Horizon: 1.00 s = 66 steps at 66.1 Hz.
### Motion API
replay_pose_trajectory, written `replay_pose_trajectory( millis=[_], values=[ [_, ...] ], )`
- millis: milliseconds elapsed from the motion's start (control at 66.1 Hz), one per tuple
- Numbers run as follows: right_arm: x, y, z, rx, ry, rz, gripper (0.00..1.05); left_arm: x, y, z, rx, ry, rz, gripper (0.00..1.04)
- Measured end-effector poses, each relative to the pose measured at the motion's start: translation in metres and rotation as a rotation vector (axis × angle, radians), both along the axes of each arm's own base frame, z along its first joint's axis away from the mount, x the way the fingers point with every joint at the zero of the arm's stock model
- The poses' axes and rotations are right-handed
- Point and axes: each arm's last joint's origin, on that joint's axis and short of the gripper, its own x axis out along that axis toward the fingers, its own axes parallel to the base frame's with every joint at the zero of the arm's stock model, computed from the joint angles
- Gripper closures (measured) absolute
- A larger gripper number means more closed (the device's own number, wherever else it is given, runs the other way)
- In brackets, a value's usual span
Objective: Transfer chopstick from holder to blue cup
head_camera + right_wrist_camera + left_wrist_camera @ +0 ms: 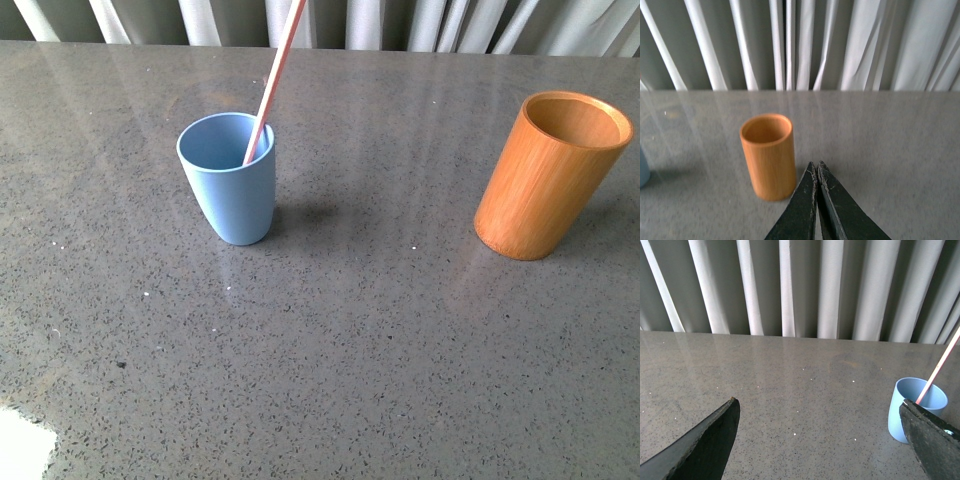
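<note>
And there it is: the chopstick (272, 82) stands in the blue cup (230, 180), its lower end down inside the cup, the shaft leaning against the rim and slanting up out of the top of the front view. The cup sits upright on the grey speckled table (330, 340), left of centre, and well apart to the right stands the holder (548, 175), upright, its mouth open and nothing showing inside. Over to the left wrist view: the left gripper (820, 412) is spread wide, one dark finger (707, 442) low on one side, the other at the opposite edge of the picture, bare tabletop between them, nothing held. The blue cup with the pink stick rising from it sits well beyond that far finger, and they do not touch. In the right wrist view, the right gripper (817, 167) has its two dark fingers pressed tip to tip, nothing between them, hovering high over the table, well short of the holder. Pale curtains (840, 45) hang behind the table's far edge.
</note>
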Motion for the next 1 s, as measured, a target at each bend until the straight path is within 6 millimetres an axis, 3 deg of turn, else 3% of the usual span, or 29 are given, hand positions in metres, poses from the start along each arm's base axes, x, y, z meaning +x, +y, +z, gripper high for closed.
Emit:
replay_pose_trajectory(
  millis=[454,999],
  values=[
    [-0.0057,-0.0001,0.001,-0.001,-0.026,-0.004,1.01,0.0,0.0,0.0,0.0,0.0,0.0,0.09],
    [-0.0057,-0.0001,0.0011,0.0,-0.026,-0.004,0.12,0.0,0.0,0.0,0.0,0.0,0.0,0.09]
  ],
)
